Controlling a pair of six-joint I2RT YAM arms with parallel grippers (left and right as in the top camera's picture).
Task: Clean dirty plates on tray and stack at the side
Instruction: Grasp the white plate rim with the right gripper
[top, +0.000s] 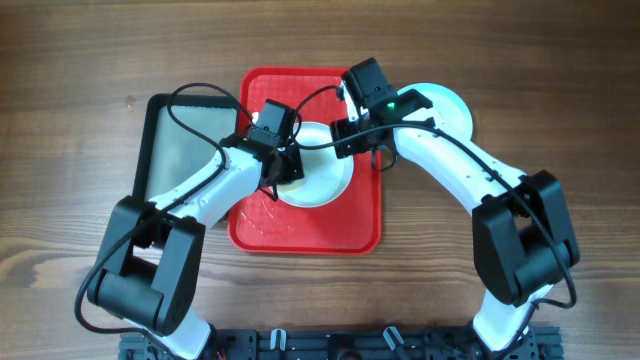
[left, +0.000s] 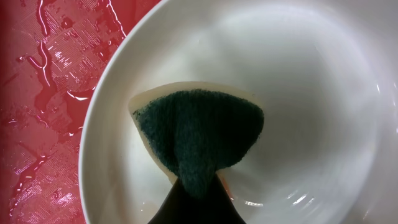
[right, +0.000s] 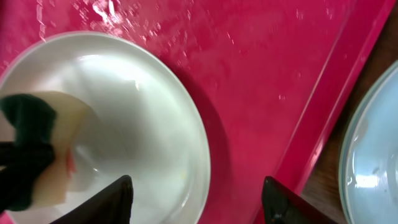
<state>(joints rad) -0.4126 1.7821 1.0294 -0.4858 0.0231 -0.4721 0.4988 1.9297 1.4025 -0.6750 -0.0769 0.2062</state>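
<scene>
Glistening wet tray (top: 300, 230), wood table (top: 80, 70) | L end effector (left: 194, 205): sponge (left: 199, 130) held | R end effector (right: 198, 202): wide

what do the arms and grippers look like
The left arm and right arm have white rounded links and bulky black joints, with thin black cables along them. The left gripper and right gripper are black with dark wedge-shaped fingers. A green light glows on the right wrist.

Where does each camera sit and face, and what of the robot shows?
Overhead: above the table, facing straight down on the red tray; both arms show.
Left wrist: on that arm, faces down into the white plate; its fingers pinch the sponge.
Right wrist: faces tray and light blue plate; its open fingertips show.
Shared: both wrist views show plate and sponge.
</scene>
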